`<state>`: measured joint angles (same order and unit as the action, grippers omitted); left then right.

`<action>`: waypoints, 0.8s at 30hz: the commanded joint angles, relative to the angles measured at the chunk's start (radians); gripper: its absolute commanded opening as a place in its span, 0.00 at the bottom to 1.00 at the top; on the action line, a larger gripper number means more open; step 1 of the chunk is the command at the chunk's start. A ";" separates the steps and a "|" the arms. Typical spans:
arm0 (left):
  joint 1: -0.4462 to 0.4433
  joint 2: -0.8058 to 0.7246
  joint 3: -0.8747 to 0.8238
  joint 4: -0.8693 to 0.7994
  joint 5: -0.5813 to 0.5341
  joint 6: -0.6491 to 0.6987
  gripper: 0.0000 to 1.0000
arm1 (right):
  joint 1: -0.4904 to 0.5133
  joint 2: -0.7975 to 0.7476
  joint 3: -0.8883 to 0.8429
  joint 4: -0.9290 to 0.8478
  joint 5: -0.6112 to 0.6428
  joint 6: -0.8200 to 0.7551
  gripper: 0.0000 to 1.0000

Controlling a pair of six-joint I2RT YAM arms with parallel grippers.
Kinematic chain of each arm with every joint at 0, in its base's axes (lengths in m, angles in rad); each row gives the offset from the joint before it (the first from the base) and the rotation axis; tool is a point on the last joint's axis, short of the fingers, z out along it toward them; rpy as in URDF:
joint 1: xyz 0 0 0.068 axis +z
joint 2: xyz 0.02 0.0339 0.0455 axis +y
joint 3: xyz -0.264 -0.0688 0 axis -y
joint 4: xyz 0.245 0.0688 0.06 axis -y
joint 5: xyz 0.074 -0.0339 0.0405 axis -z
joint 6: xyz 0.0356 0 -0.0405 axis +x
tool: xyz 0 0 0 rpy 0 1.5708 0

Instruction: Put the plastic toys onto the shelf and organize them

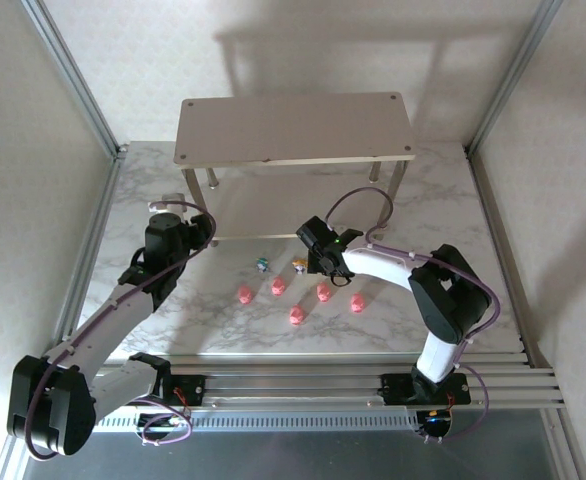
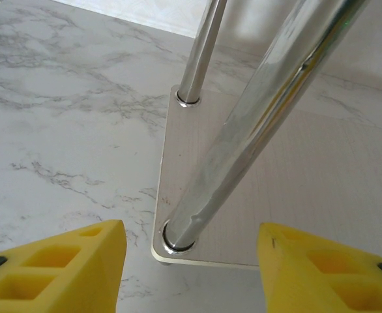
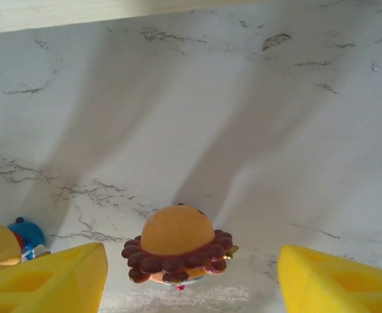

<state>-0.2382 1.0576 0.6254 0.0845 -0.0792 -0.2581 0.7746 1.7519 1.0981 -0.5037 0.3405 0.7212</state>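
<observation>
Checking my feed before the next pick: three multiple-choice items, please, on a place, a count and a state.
1. Where do the pink plastic pig-like toys lie? A. on the white marble table, before the two-tier beige shelf; B. on its top board; C. on its lower board.
2. How many pink toys are there? A. three; B. five; C. seven.
3. How stands the right tool? A. shut on a pink toy; B. open, the orange-domed brown-collared figurine between its fingers; C. shut, empty.
Answers: A, all lie on marble; B, five counted from above; B, yellow fingers flank the figurine untouched.
</observation>
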 commanded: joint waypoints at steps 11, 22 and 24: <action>0.025 0.011 -0.015 0.004 0.024 0.020 0.55 | -0.001 0.033 0.035 0.019 0.032 -0.011 0.63; 0.031 0.012 -0.022 0.006 0.027 0.020 0.54 | -0.004 0.041 0.027 0.024 0.031 -0.014 0.54; 0.032 0.013 -0.021 0.007 0.027 0.020 0.54 | -0.003 0.043 0.024 0.028 0.029 -0.016 0.52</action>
<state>-0.2176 1.0683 0.6193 0.0845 -0.0654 -0.2546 0.7746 1.7786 1.1118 -0.4812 0.3473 0.7174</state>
